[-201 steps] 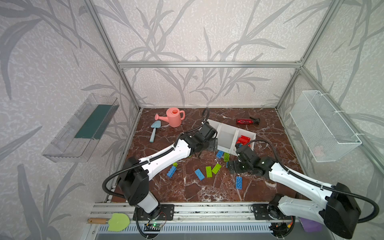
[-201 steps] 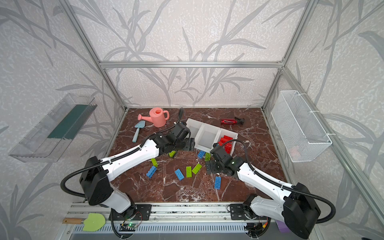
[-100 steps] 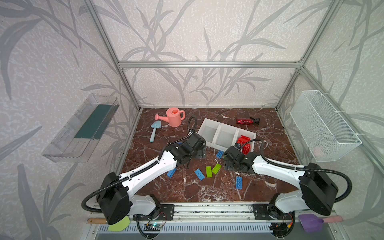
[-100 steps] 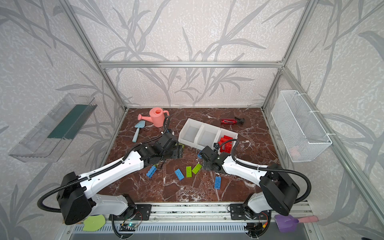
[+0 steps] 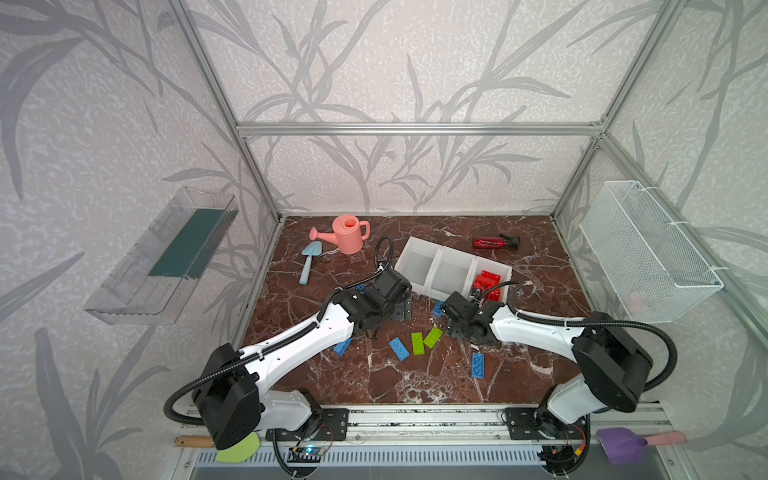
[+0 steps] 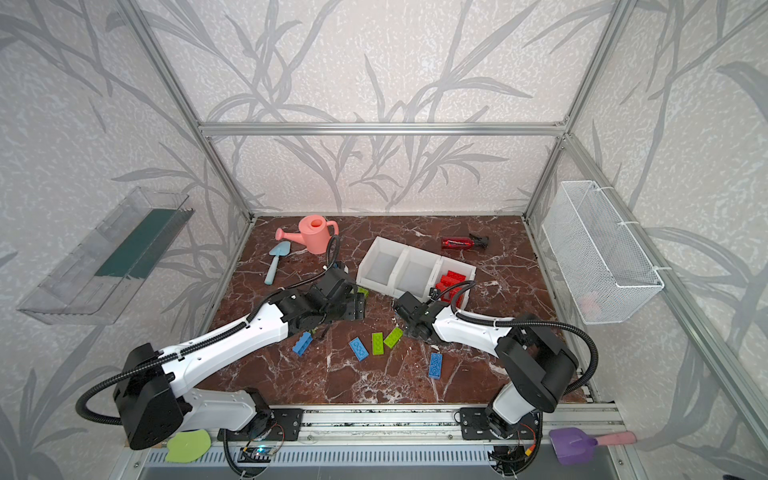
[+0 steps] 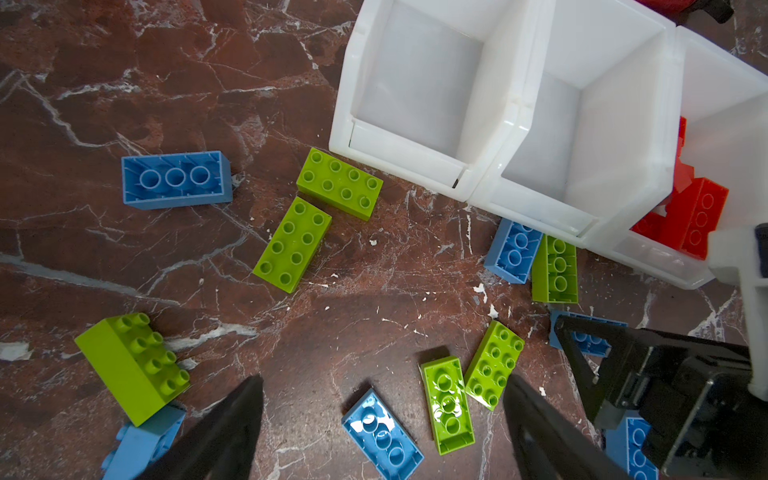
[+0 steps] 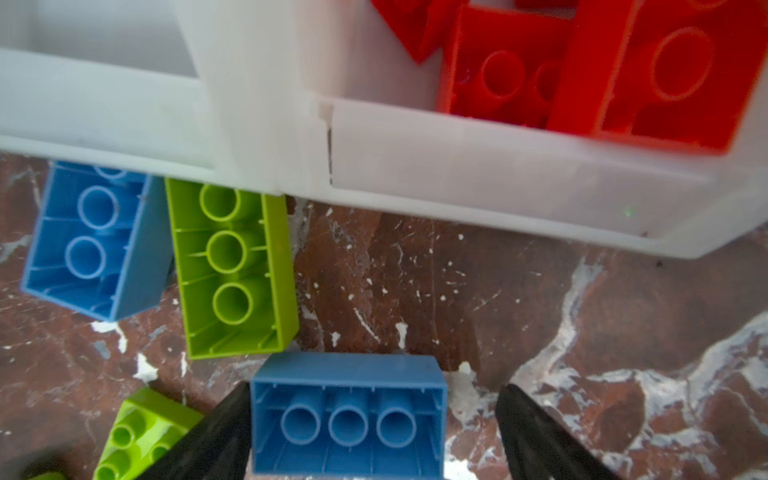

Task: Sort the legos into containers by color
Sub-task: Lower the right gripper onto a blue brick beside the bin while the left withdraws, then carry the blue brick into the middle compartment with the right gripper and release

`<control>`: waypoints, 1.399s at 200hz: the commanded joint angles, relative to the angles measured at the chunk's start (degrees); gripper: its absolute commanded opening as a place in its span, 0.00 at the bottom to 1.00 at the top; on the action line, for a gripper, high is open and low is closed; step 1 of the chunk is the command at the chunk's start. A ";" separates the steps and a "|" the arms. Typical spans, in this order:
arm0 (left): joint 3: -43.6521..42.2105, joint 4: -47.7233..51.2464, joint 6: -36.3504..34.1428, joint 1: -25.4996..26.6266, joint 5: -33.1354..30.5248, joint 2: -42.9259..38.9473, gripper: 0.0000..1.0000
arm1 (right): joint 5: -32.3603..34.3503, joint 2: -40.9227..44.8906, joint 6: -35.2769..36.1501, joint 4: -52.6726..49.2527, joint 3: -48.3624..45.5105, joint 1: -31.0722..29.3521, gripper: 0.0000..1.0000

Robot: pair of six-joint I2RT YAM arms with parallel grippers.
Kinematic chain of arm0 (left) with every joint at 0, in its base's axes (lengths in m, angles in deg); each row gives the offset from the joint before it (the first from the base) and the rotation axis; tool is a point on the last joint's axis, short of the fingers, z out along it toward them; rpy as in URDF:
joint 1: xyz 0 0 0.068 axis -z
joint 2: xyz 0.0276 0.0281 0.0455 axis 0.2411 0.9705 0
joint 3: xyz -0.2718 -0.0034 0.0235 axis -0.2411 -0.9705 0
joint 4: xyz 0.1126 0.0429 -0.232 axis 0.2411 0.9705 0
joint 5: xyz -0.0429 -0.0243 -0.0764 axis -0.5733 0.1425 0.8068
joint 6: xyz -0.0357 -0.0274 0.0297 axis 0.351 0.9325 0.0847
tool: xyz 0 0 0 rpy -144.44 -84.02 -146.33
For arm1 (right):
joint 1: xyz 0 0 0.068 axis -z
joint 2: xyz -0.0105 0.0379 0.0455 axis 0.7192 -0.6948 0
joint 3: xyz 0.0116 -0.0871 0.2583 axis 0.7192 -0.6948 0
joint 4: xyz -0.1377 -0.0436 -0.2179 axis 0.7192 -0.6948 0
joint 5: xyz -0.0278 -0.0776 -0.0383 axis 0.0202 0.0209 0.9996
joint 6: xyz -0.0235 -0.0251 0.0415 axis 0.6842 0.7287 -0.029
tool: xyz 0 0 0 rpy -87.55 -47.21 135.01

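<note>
Three joined white containers [image 5: 441,252] stand mid-table; the right one holds red legos [image 5: 487,282] and the other two are empty. Blue and lime legos lie scattered in front of them. My right gripper [image 8: 374,415] is open and straddles an upturned blue lego [image 8: 347,415] lengthwise; one finger touches its end and the other stands off. In a top view this gripper [image 5: 451,316] sits low by the bins' front. My left gripper [image 7: 382,415] hangs open above a blue lego [image 7: 382,432] and a lime lego [image 7: 446,403], holding nothing.
At the back left are a pink watering can [image 5: 349,233] and a light blue trowel [image 5: 308,262]. A dark red spray bottle [image 5: 494,242] lies behind the bins. More loose legos [image 5: 478,365] lie toward the front. A wire basket [image 5: 648,257] and a clear tray [image 5: 166,257] hang on the side walls.
My left gripper has drawn back from the bins toward the scattered bricks. My right gripper has come down by the blue lego in front of the bins.
</note>
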 commanded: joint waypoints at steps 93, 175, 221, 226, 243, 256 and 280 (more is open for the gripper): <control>-0.56 1.15 1.64 -0.06 1.08 -1.48 0.90 | 0.14 1.60 -1.45 -1.64 -0.33 -0.21 0.61; -6.65 2.91 3.34 -0.14 0.21 -7.72 0.90 | -1.91 11.28 9.04 -5.36 3.16 -0.21 0.60; -9.27 5.32 4.40 -0.19 -1.88 -10.41 0.90 | -3.18 16.12 19.45 -0.56 4.74 0.11 0.59; -9.60 5.59 4.65 -0.21 -2.40 -10.78 0.90 | -3.90 16.40 20.69 -0.17 5.24 0.37 0.58; -10.85 6.22 5.47 -0.23 -3.22 -12.17 0.91 | -6.72 17.02 23.29 0.86 7.14 1.70 0.58; -12.08 6.44 6.11 -0.20 -3.52 -13.22 0.91 | -9.51 16.51 26.64 1.51 8.79 3.16 0.58; -14.00 7.04 7.18 -0.23 -3.81 -14.86 0.95 | -13.23 13.67 29.41 0.81 13.37 5.97 0.58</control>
